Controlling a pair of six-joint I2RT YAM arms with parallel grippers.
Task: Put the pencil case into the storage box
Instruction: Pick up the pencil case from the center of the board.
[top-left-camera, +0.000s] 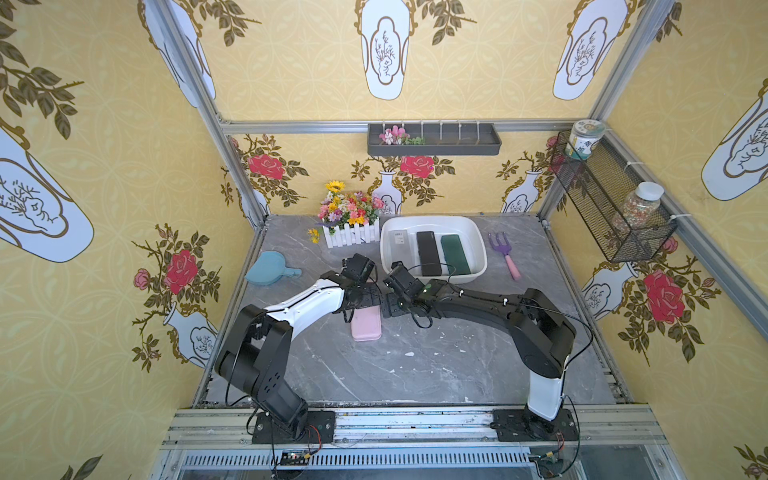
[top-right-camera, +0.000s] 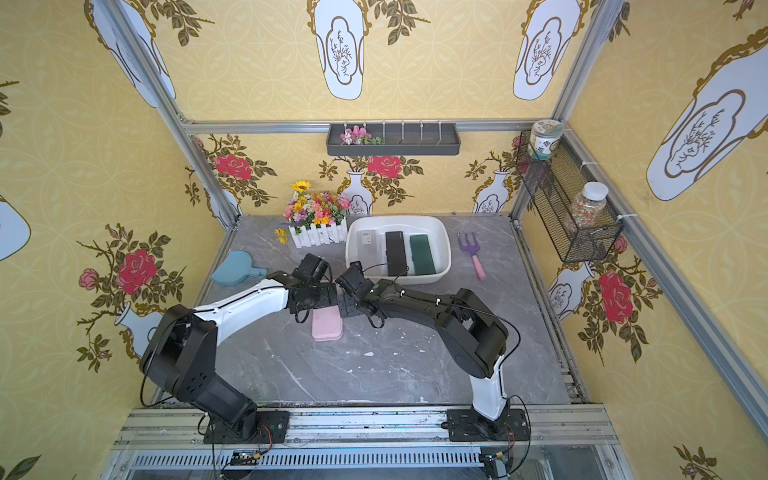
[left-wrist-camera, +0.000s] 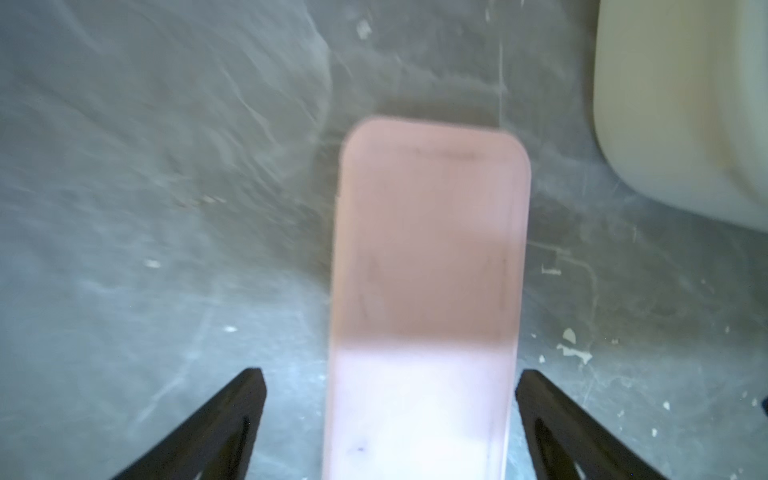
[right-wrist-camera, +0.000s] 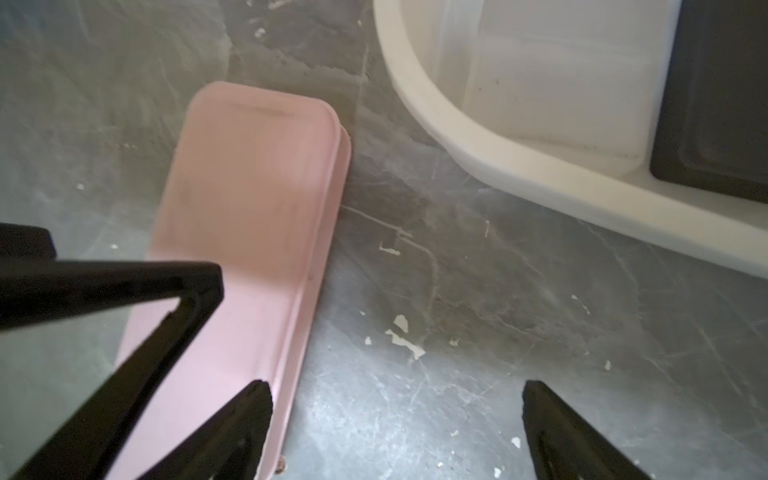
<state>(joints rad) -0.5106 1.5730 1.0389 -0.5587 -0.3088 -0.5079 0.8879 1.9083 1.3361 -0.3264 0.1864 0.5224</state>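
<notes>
Currently, in both top views, a pink rounded-rectangular plastic pencil case (top-left-camera: 366, 328) (top-right-camera: 327, 326) is seen lying flat on the grey marbled desk (top-left-camera: 415, 365). It is near the large glossy white plastic storage box (top-left-camera: 432, 219) but outside it, and part of it is hidden under the two wrists, which meet above it. A black case (top-left-camera: 429, 253) and a green case (top-left-camera: 455, 254) are already held in the box.

In the left wrist view, the left fingers (left-wrist-camera: 241, 399) are shown spread wide, one on each side of the pencil case, with little room on one side. Nothing is clamped.

In the right wrist view, the right fingers (right-wrist-camera: 544, 415) are likewise spread and empty. One tip is placed over the case's long edge, the other above bare desk.

A slip is judged possible if the smooth case is pinched off-centre, since it could be skewed or pushed across the desk as the fingers close. If it is held away from its middle, it may droop and be caught on the box's flared rim. With both arms crowded together, a collision could be caused by any sideways move.
</notes>
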